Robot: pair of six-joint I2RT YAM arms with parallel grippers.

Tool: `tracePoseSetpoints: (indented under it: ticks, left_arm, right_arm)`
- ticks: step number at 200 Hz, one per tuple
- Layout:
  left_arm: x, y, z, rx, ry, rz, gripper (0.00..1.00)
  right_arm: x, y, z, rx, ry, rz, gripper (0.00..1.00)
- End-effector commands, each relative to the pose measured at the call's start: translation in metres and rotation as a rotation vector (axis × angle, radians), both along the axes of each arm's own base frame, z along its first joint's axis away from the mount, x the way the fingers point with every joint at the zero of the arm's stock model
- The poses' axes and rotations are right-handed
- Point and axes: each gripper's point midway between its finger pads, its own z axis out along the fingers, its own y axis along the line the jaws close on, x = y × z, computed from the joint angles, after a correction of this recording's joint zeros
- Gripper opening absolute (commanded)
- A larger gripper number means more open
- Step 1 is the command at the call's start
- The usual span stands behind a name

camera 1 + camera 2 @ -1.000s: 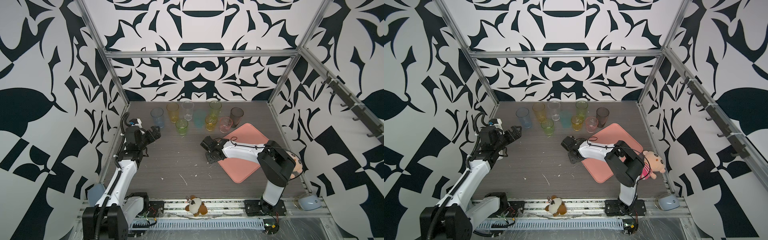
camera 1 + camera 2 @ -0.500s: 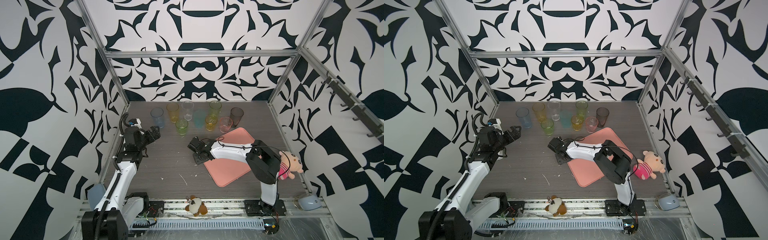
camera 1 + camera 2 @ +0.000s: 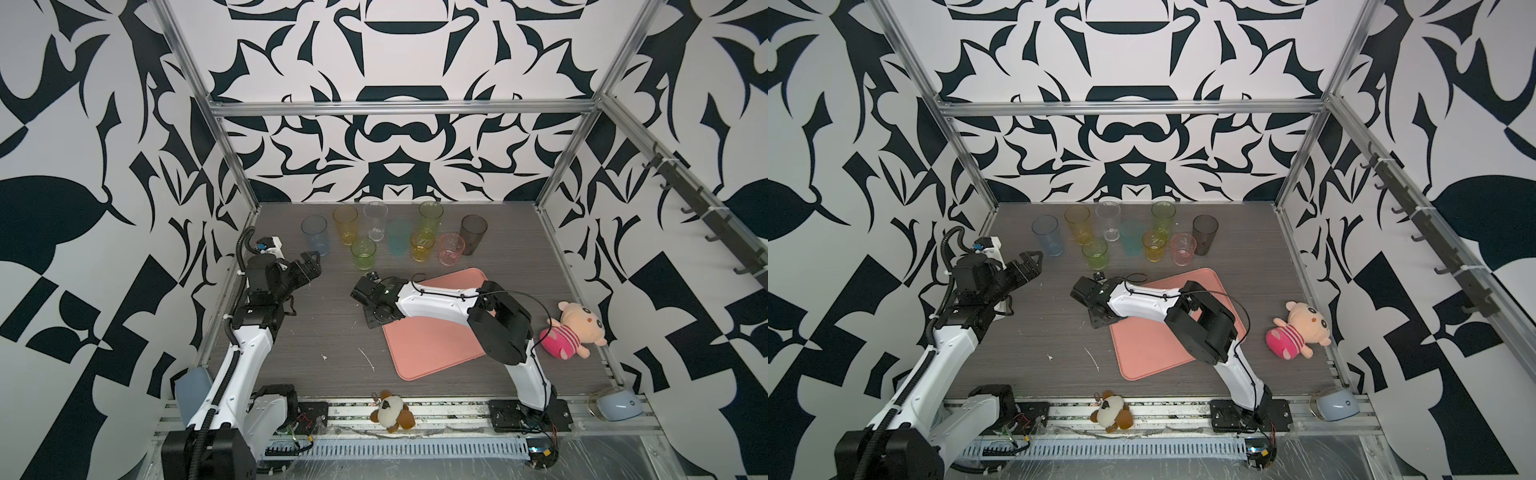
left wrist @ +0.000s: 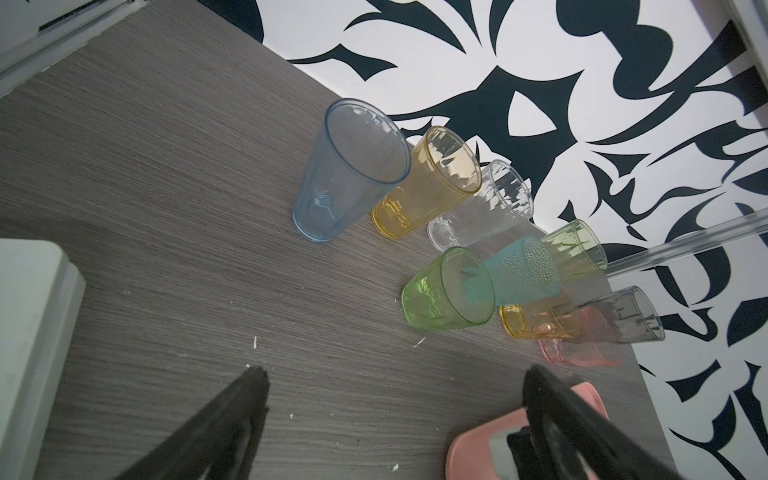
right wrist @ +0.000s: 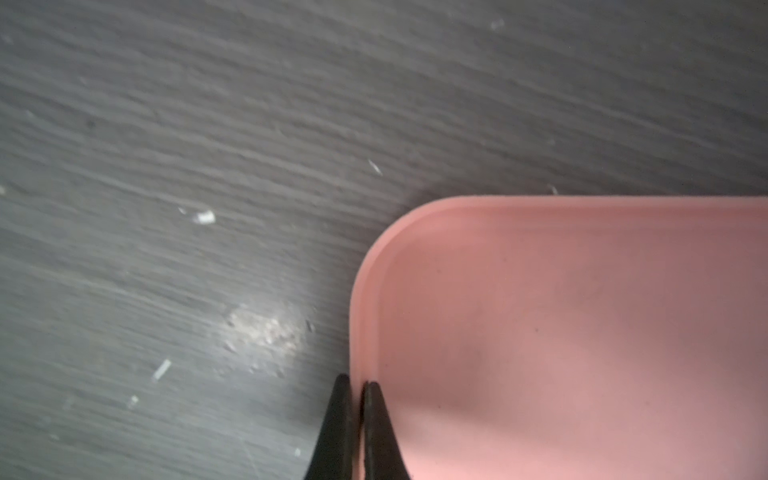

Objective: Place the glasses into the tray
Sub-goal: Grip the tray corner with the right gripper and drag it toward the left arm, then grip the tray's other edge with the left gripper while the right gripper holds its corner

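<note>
Several tinted glasses stand upright at the back of the table: blue, orange, clear, tall green, smoky grey, with short green, teal, yellow and pink in front. The salmon tray lies flat and holds no glasses. My right gripper is shut on the tray's rim beside a rounded corner, which in a top view is the left corner. My left gripper hovers open near the blue glass, holding nothing.
A pink plush doll lies right of the tray. A brown and white plush sits on the front rail. A pale blue container rests at the front right corner. Patterned walls close three sides.
The right gripper closed fully on the tray's rim and dragged the tray leftward toward the table's middle. The left gripper stayed open and barely moved.
</note>
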Motion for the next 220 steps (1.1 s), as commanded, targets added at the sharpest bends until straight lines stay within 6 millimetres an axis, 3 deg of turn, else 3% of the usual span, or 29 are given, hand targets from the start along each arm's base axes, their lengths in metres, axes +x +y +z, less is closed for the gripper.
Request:
tracePoseSetpoints:
  ticks: [1, 34, 64, 123, 140, 180, 220]
  left_arm:
    - [-0.008, -0.003, 0.001, -0.023, 0.009, -0.011, 0.99]
    - [-0.019, 0.001, -0.011, -0.008, 0.081, 0.009, 0.99]
    - [-0.031, 0.005, -0.027, -0.024, 0.178, 0.048, 1.00]
    - [-0.057, -0.003, -0.048, -0.085, 0.300, 0.031, 0.98]
    - [-0.063, -0.006, -0.053, -0.102, 0.331, 0.030, 0.96]
    - [-0.075, -0.028, -0.074, -0.070, 0.406, -0.006, 0.90]
    - [-0.088, -0.078, -0.096, 0.016, 0.492, -0.119, 0.86]
  right_arm:
    - [0.009, 0.026, 0.024, 0.108, -0.014, -0.045, 0.00]
    - [0.017, 0.051, 0.033, 0.190, -0.023, -0.035, 0.00]
    - [0.026, 0.061, 0.034, 0.235, -0.030, -0.052, 0.00]
    - [0.046, 0.065, 0.057, 0.292, -0.051, -0.049, 0.29]
    - [0.053, 0.056, 0.075, 0.307, -0.079, -0.050, 0.34]
    - [0.059, 0.026, 0.128, 0.344, -0.169, -0.032, 0.36]
    - [0.053, -0.012, 0.167, 0.352, -0.256, -0.007, 0.37]
